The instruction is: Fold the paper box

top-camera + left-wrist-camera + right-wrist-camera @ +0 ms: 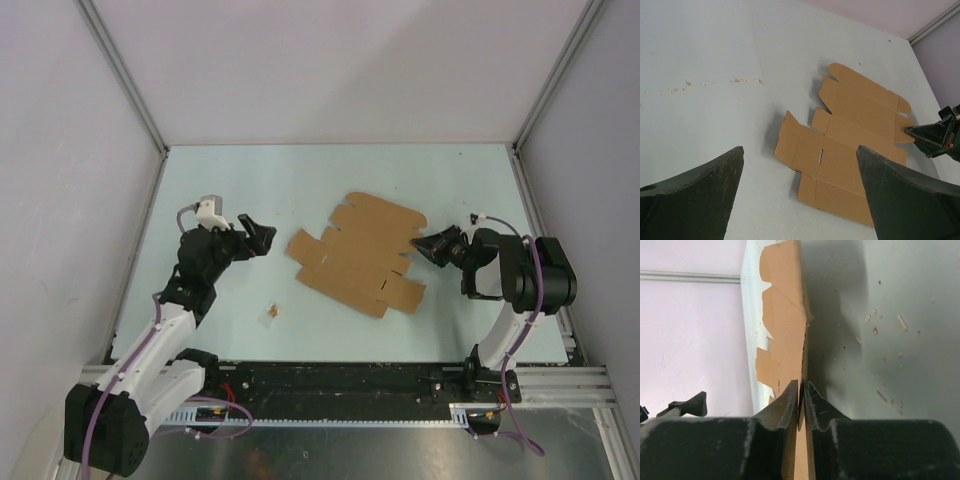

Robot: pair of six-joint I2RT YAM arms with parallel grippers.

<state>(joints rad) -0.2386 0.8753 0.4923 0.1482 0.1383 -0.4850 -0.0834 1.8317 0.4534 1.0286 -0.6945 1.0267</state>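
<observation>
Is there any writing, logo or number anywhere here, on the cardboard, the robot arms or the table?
No text can be read in any view.
The paper box: plain brown cardboard, no print on the side that shows.
The left gripper and right gripper: black, no lettering visible.
The table: no print, only specks and a small brown scrap.
The base rail: any markings are too small to tell.

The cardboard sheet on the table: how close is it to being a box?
Barely started. Done: nothing is folded yet; the paper box lies as an unfolded cut-out sheet. In hand: the right claw is closed on the sheet's right edge, pinching the cardboard. The left claw hangs open off the sheet's left side, touching nothing. Left: every fold, with all flaps and tabs to raise and tuck.
</observation>
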